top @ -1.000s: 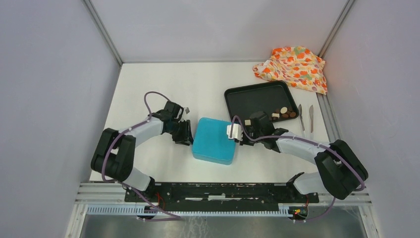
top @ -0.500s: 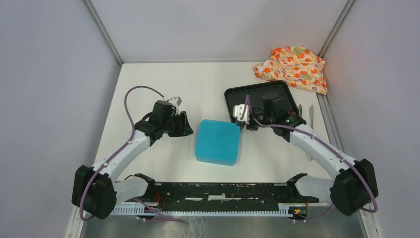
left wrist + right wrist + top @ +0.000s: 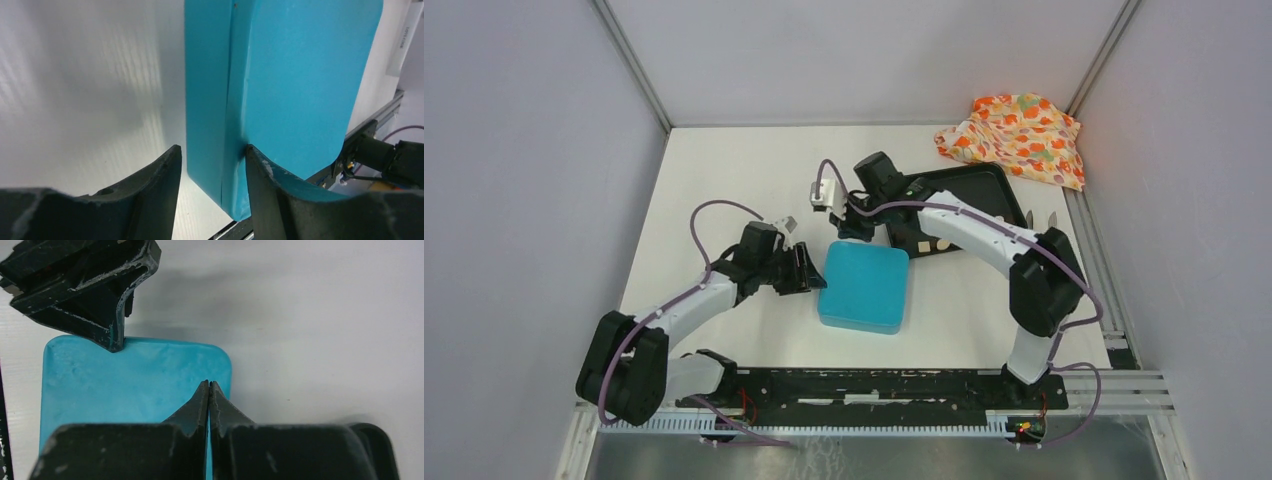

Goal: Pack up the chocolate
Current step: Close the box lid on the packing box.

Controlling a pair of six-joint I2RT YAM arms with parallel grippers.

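Note:
A closed blue box (image 3: 864, 288) lies in the middle of the table. A few chocolate pieces (image 3: 921, 246) show at the near edge of the black tray (image 3: 989, 188); my right arm hides the rest. My left gripper (image 3: 810, 271) is open at the box's left edge. In the left wrist view (image 3: 211, 148) its jaws straddle the edge of the box (image 3: 300, 75), one finger touching the lid. My right gripper (image 3: 852, 230) is shut and empty over the box's far left corner. In the right wrist view (image 3: 209, 383) its tips sit above the box (image 3: 125, 380).
An orange flowery cloth (image 3: 1016, 135) lies at the back right corner. Metal tongs (image 3: 1052, 222) lie right of the tray. My right arm stretches across the tray. My left gripper also shows in the right wrist view (image 3: 100, 290), at the box's edge.
My right gripper has swung left from the tray to the box's far left corner. My left gripper has risen a little at the box's left edge.

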